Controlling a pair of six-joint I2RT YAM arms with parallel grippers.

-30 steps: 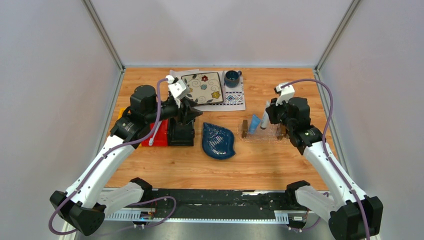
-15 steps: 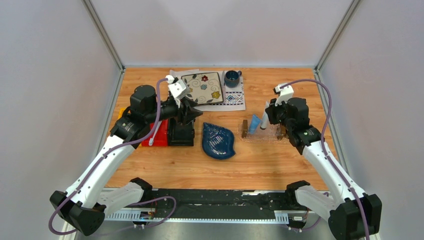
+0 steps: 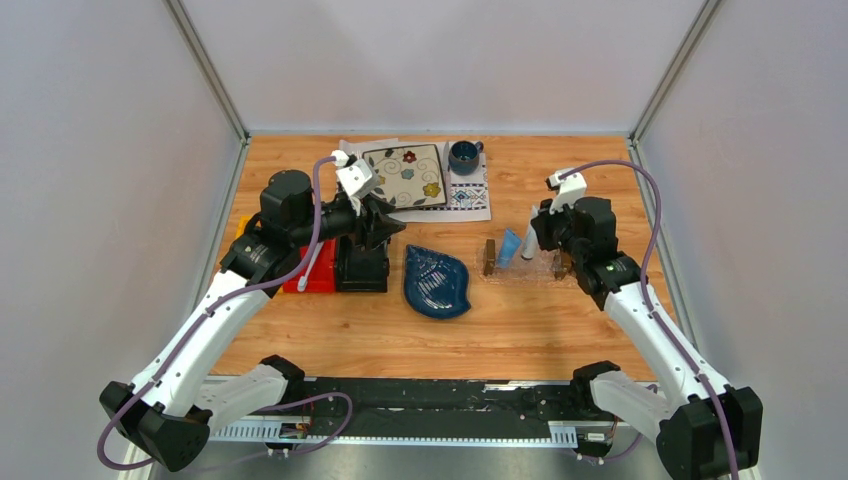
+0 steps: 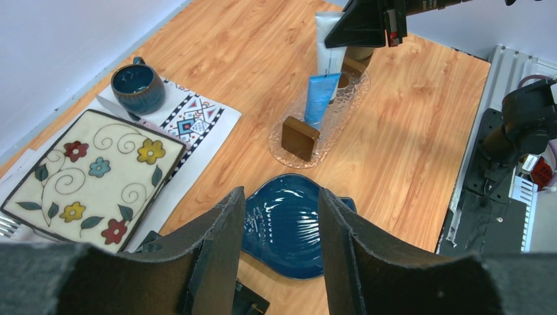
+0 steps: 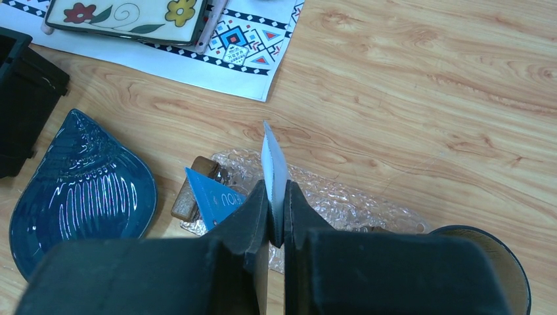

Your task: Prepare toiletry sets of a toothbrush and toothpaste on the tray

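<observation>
From above, the right gripper [image 3: 533, 236] holds the soft white-grey tapered toothpaste tube [image 3: 527, 245] over the clear plastic tray [image 3: 530, 273], beside the light blue tube [image 3: 509, 247] resting in it. Left wrist: the left gripper [image 4: 279, 243] gapes wide, empty. Right wrist: the jaws pinch the tube's flat sides, probably the surest hold on something so light and squashy; the blue tube's lettering is illegible.

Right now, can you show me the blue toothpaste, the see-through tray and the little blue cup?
blue toothpaste [image 4: 320, 98], left wrist view, middle of the tube.
tray [image 4: 343, 104], left wrist view, bare clear floor.
cup [image 4: 143, 102], left wrist view, outer wall.
</observation>
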